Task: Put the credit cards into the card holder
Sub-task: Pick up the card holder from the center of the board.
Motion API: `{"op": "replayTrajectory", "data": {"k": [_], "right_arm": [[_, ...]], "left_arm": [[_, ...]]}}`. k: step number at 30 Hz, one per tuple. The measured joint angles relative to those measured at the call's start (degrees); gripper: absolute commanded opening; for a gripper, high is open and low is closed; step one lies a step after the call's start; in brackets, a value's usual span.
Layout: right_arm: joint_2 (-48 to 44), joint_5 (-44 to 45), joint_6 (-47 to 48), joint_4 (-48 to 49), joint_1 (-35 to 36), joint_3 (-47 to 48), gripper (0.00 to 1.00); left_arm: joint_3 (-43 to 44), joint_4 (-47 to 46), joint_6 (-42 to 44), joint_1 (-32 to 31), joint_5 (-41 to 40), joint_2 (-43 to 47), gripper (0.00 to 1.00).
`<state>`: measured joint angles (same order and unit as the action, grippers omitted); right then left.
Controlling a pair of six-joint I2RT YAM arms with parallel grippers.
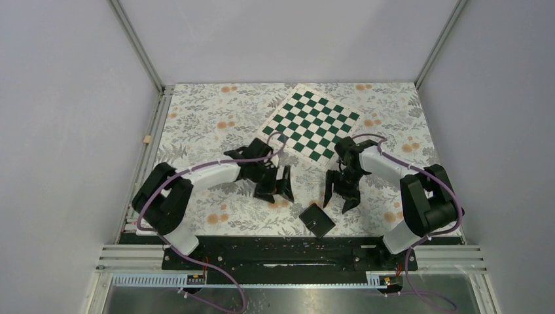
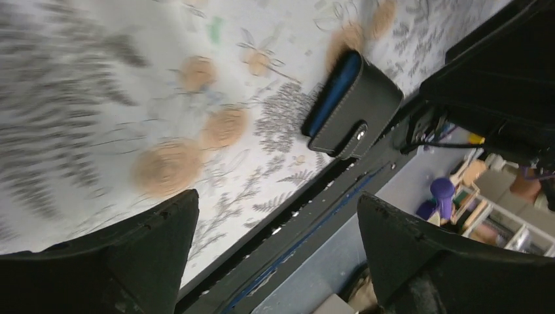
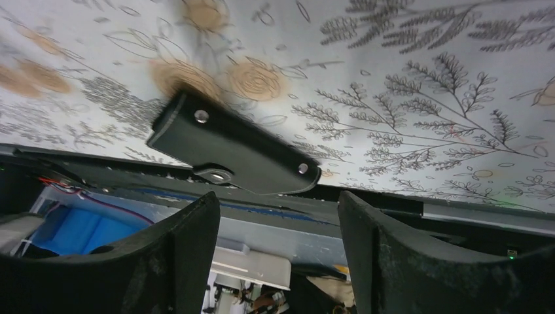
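Observation:
The card holder [image 1: 318,220] is a small black wallet lying folded shut on the floral cloth near the front edge, between the two grippers. In the left wrist view the card holder [image 2: 357,104] shows its snap tab [image 2: 358,134] and a blue edge [image 2: 334,98] inside its fold. It also shows in the right wrist view [image 3: 229,147]. No loose credit cards are in view. My left gripper [image 1: 276,191] [image 2: 276,196] is open and empty, up and left of the holder. My right gripper [image 1: 338,199] [image 3: 278,195] is open and empty, just up and right of it.
A green-and-white checkered board [image 1: 313,124] lies at the back centre, behind both grippers. The black base rail [image 1: 288,248] runs along the front edge, just below the holder. Grey walls enclose the floral cloth [image 1: 209,111] on three sides.

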<state>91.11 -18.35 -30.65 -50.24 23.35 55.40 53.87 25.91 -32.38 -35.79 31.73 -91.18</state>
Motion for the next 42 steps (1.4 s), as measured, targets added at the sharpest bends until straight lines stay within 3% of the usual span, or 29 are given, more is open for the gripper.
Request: {"op": "replayTrajectory", "data": {"k": [8, 15, 20, 28, 34, 38, 42], "right_arm": [[0.48, -3.21, 1.75, 2.32, 0.00, -3.32, 0.72], [5.16, -6.21, 1.86, 6.97, -0.61, -4.37, 0.71], [5.77, -8.33, 1.84, 7.98, -0.31, -5.14, 0.71], [6.43, -13.40, -2.12, 13.75, -0.50, -6.23, 0.68], [6.99, -14.73, -4.17, 16.11, -0.52, -4.33, 0.70], [7.52, -13.92, -3.63, 13.66, -0.42, -0.85, 0.71], [7.52, -12.48, -2.34, 11.21, -0.39, -0.35, 0.71]], "left_arm": [[-0.04, -8.28, -8.37, -11.85, 5.90, -9.51, 0.80], [-0.22, -17.29, -16.48, -14.91, 10.78, -13.84, 0.72], [2.47, -17.40, -19.47, -15.10, 12.63, -17.11, 0.71], [10.88, -8.90, -15.43, -11.23, 8.76, -20.48, 0.62], [17.86, -3.50, -12.76, -5.14, 6.45, -23.15, 0.72], [21.46, -1.33, -10.58, -3.98, 3.69, -23.02, 0.72], [18.47, 0.15, -10.03, -4.79, 3.63, -21.70, 0.70]]}}
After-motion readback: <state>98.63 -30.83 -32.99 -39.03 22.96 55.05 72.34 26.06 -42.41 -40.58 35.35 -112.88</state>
